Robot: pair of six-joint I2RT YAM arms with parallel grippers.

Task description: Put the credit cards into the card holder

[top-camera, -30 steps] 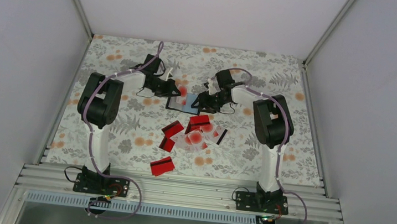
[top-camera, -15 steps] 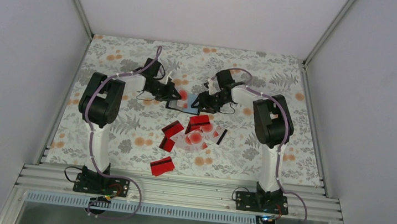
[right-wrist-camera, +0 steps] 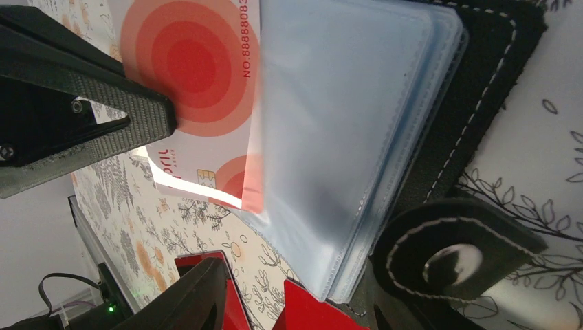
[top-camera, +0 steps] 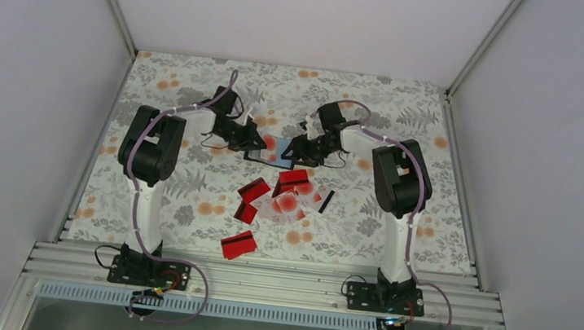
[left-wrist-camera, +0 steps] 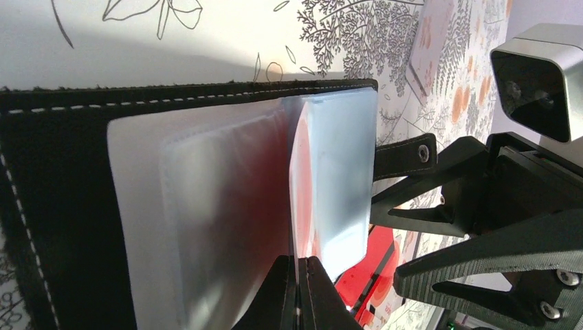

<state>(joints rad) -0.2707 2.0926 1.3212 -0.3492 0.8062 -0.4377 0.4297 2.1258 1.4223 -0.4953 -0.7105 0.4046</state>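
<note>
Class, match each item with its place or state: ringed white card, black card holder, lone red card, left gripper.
1 white card with red rings
2 black folding card holder
3 lone glossy red card
4 left gripper

a nearest the arm bases
b shut on a card
c lying open
d edge tucked among clear pockets

Pairs: 1-d, 2-c, 3-a, 4-b

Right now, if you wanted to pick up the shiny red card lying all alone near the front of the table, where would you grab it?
Probably by its two long edges, coming straight down from above. The shiny red card lies flat on the flowery table, apart from the card pile, so fingers fit on both sides. It's thin, so pinch low.
</note>
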